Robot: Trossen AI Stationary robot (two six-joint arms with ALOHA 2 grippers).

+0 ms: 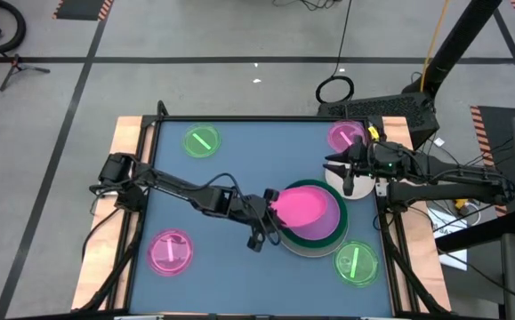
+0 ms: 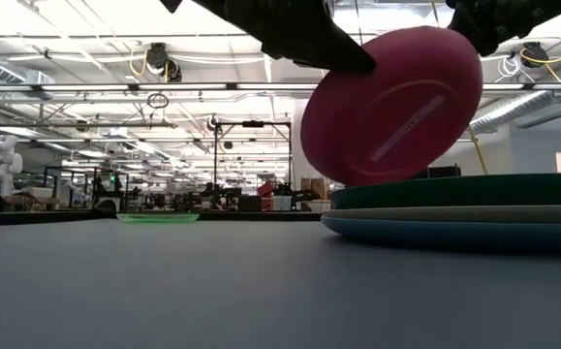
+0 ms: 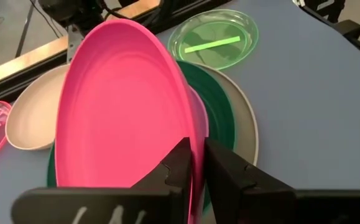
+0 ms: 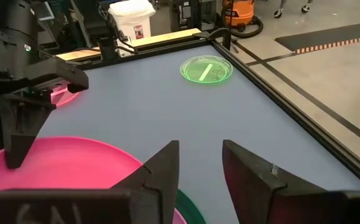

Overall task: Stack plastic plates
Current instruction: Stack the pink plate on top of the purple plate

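1. The left gripper is pinching the rim of the pink plate between nearly closed fingers, holding it tilted above the stack near the table's centre-right.
2. The stack is resting on the blue table, with a purple plate on top, a green plate under it, a grey-white plate under that, and what is probably a blue plate at the bottom, seen edge-on in the low view.
3. The right gripper is hovering at about 1 o'clock from the stack, its fingers standing apart with nothing between them.
4. A cream plate is lying just beside the stack, partly under the right arm.
5. Four small translucent plates are lying apart:
   - a green one at 11 o'clock on the table;
   - a pink one at 1 o'clock;
   - a pink one at 7 o'clock;
   - a green one at 5 o'clock, near the stack.
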